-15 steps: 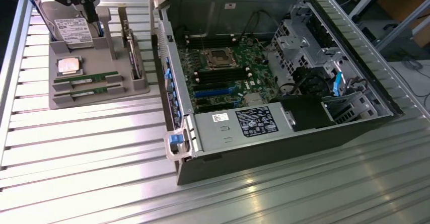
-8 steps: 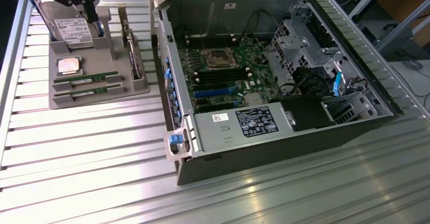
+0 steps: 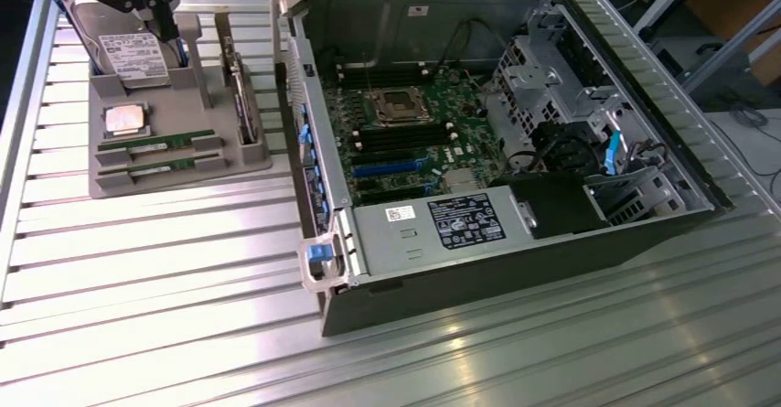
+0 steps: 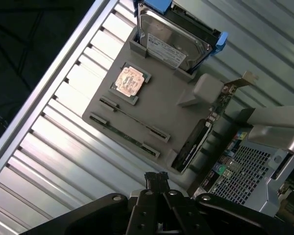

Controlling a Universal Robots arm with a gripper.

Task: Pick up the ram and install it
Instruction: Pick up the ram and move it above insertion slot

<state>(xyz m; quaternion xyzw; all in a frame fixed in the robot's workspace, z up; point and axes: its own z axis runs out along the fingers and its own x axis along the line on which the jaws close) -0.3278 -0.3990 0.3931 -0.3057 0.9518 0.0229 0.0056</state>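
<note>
Two ram sticks, thin green boards, lie side by side in slots of the grey holder tray: one ram stick and a second just in front of it. The wrist view sees the same sticks edge-on. My black gripper hangs high above the near end of the tray, by the sticks. Its fingertips are pressed together with nothing between them. The open computer case lies at the exterior view's right, its motherboard with dark memory slots exposed.
The tray also holds a square silver processor and an upright expansion card. A power supply fills the case's near end. The slatted metal table spreads around both; its rail runs along the exterior view's left.
</note>
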